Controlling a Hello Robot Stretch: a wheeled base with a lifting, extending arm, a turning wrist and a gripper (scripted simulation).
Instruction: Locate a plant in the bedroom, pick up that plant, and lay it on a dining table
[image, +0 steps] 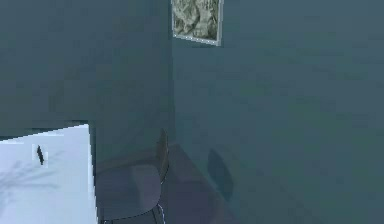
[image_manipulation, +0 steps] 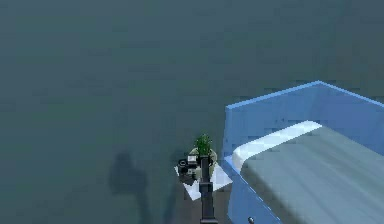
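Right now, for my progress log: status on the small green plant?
Gripper at small green leafy plant; cannot tell if it holds anything. Blue-framed bed close alongside.

A: The wall (image: 290, 120) looks matt, like flat paint. And the surface (image: 45, 185)?
B: Smooth and white. The chair (image: 130, 188) has a smooth, dark seat.
A: The bed (image_manipulation: 290, 110) has a smooth blue frame and a grey cloth cover (image_manipulation: 325, 175).

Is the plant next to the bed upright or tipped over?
Upright: the plant has its green leaves pointing straight up, beside the blue bed.
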